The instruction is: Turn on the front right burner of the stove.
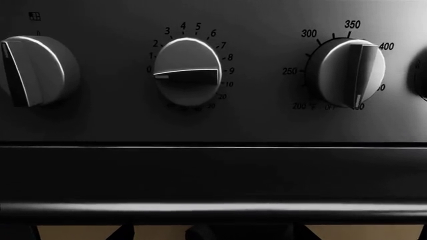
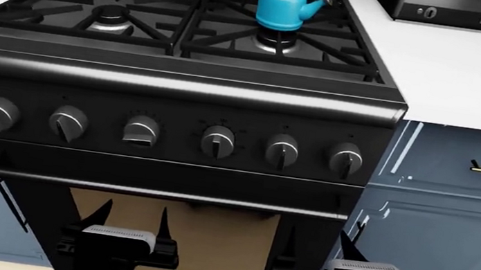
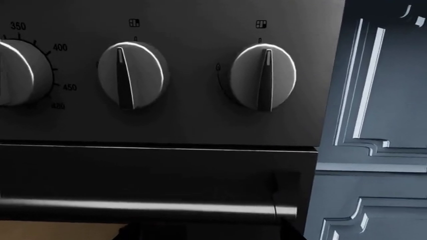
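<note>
The black stove [image 2: 182,85] fills the head view. The front right burner [image 2: 276,42] lies under the blue kettle [image 2: 285,5], which stands on its grate. Six knobs run along the front panel; the rightmost knob [image 2: 346,159] and the one beside it [image 2: 282,151] point straight up, as the right wrist view shows [image 3: 263,76] [image 3: 132,75]. The third knob [image 2: 141,131] is turned sideways [image 1: 188,71]. My left gripper [image 2: 131,222] and right gripper [image 2: 319,247] are open and empty, low before the oven window, below the knobs.
The oven bar handle [image 2: 168,194] runs between the grippers and the knobs. A temperature knob [image 1: 350,72] sits fourth from the left. A black toaster [image 2: 448,9] stands on the white counter [image 2: 471,81] at right. Blue cabinet doors [image 2: 452,226] flank the stove.
</note>
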Tool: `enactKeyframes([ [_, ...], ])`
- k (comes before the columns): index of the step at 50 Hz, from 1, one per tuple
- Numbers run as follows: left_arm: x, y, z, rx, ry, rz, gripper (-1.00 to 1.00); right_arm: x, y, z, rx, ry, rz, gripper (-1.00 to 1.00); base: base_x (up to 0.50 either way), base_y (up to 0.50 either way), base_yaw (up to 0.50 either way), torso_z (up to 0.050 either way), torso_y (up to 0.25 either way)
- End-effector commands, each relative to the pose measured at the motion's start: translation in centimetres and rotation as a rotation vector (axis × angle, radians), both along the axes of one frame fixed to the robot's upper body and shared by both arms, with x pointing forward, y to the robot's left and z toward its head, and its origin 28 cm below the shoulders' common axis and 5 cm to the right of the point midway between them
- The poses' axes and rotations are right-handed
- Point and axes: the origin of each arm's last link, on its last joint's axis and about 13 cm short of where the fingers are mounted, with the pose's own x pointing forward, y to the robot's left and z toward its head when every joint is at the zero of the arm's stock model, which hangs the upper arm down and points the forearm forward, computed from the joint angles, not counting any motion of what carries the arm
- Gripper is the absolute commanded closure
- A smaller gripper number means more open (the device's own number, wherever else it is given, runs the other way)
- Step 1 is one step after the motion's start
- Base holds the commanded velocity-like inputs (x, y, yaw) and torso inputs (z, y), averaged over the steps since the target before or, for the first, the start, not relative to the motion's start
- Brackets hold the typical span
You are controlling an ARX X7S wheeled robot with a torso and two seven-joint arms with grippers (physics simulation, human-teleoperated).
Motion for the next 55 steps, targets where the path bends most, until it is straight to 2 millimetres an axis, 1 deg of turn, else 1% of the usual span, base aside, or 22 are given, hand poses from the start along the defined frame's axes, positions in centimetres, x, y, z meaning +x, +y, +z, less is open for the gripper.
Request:
enactKeyframes([
  [1,0.0,0.0,0.0,0.0,0.0,0.0,-1.0,-0.1,0.0,0.1,0.001,-0.005,-0.003,-1.0,0.19,0.0,0.0,0.0,0.0],
  [15,0.0,0.0,0.0,0.002,0.003,0.001,-1.0,0.0,-0.1,0.1,0.009,-0.012,-0.007,-1.0,0.19,0.0,0.0,0.0,0.0],
  [20,0.0,0.0,0.0,0.002,0.004,0.002,-1.0,0.0,-0.2,0.1,0.027,-0.006,-0.007,-1.0,0.02,0.0,0.0,0.0,0.0],
  [23,0.0,-0.1,0.0,0.001,0.005,0.002,-1.0,-0.3,-0.3,0.8,0.037,-0.059,-0.019,-1.0,0.0,0.0,0.0,0.0,0.0],
  [24,0.0,0.0,0.0,-0.001,0.006,0.004,-1.0,-0.3,-0.5,1.0,0.015,-0.051,-0.047,-1.0,0.0,0.0,0.0,0.0,0.0],
  [25,0.1,0.0,0.0,-0.001,0.006,0.004,-1.0,-0.3,-0.5,1.2,0.029,-0.048,-0.06,-1.0,0.0,0.0,0.0,0.0,0.0],
  [26,0.1,0.0,0.0,0.0,0.007,0.004,-1.0,-0.5,-0.5,1.6,0.008,-0.067,-0.044,-1.0,0.0,0.0,0.0,0.0,0.0],
  [28,0.1,-0.1,0.0,0.002,0.007,0.005,-1.0,-0.5,-0.6,2.1,0.001,-0.053,-0.057,-1.0,0.0,0.0,0.0,0.0,0.0],
  [31,0.1,0.0,0.0,0.001,0.008,0.007,-1.0,-0.7,-0.5,3.5,0.01,-0.051,-0.064,-1.0,0.0,0.0,0.0,0.0,0.0],
  [36,0.1,-0.1,0.0,0.003,0.01,0.008,-1.0,-1.2,-0.1,5.1,-0.001,-0.031,-0.032,-1.0,0.0,0.0,0.0,0.0,0.0],
  [39,0.1,-0.1,0.0,0.002,0.01,0.009,-1.0,-1.1,-0.1,6.3,-0.001,-0.024,-0.031,-1.0,0.0,0.0,0.0,0.0,0.0],
  [44,0.2,-0.1,0.0,0.002,0.011,0.01,-1.0,-0.7,-0.4,7.1,-0.017,0.0,-0.03,-1.0,0.0,0.0,0.0,0.0,0.0],
  [48,0.1,-0.1,0.0,0.002,0.012,0.01,-1.0,0.1,-1.0,8.1,-0.022,0.014,-0.033,-1.0,0.0,0.0,0.0,0.0,0.0],
  [55,0.2,-0.1,-0.1,0.005,0.012,0.012,-1.0,0.8,-1.8,8.4,-0.024,0.03,-0.063,-1.0,0.0,0.0,0.0,0.0,0.0],
])
